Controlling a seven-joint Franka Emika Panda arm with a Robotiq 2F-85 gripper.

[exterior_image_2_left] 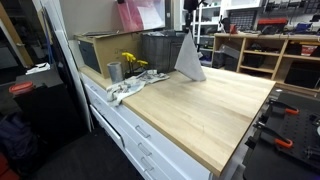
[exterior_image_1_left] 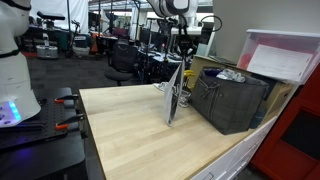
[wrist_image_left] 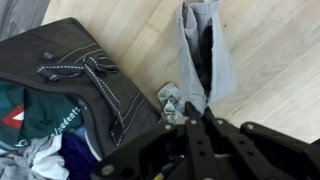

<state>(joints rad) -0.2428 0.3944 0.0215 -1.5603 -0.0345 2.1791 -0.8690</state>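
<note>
So the claw [exterior_image_1_left: 182, 52] is clenched on the top of a gray cloth [exterior_image_1_left: 175, 95]. The cloth dangles down to the wooden surface [exterior_image_1_left: 130, 135], just beside a dark laundry basket [exterior_image_1_left: 232, 100] stuffed with clothes.

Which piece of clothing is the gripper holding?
The grey garment, hanging from the shut gripper over the table. The clothes in the dark basket and the crumpled cloth by the cup lie untouched.
</note>
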